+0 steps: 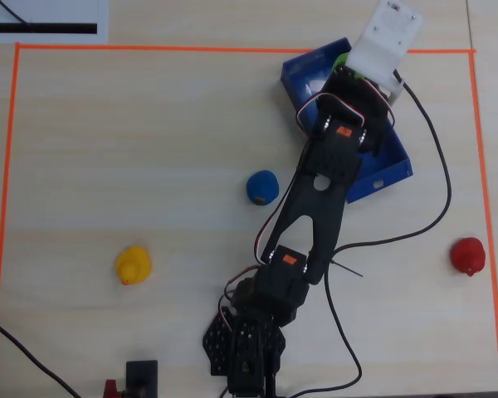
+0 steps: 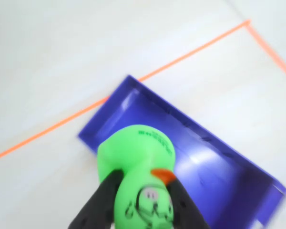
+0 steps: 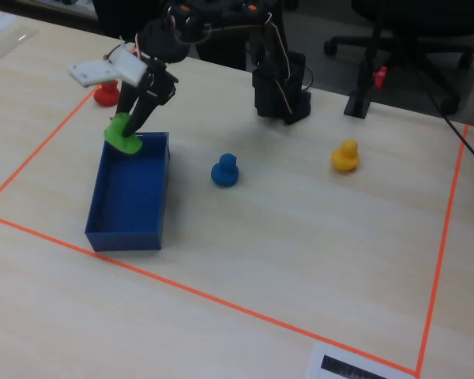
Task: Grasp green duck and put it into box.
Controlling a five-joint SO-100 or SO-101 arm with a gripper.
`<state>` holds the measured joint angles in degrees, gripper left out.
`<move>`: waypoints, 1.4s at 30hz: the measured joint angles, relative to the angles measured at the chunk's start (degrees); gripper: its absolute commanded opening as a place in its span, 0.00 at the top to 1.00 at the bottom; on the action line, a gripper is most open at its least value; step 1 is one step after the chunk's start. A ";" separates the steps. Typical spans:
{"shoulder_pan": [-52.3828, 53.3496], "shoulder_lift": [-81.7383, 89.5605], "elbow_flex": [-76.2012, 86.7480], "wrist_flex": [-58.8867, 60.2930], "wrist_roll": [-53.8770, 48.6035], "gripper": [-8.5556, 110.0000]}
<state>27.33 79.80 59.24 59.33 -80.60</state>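
Hovering above box [image 3: 127, 207], green duck [image 3: 123, 133] clamped in tool [image 3: 131, 125]

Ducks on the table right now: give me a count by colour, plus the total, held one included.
Green duck: 1, held in the gripper over the box
Blue duck: 1
Yellow duck: 1
Red duck: 1
Total: 4 ducks
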 measured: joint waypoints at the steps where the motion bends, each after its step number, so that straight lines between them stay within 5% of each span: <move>1: 0.18 -2.29 -0.79 0.00 0.00 0.93; 15: 1.93 -19.07 -4.31 -2.64 -0.97 0.92; 34: 5.19 -24.52 -4.39 -0.18 -15.56 0.74; 42: 4.66 -15.82 -4.39 1.93 -9.58 0.93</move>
<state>31.99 63.98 54.84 61.26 -90.18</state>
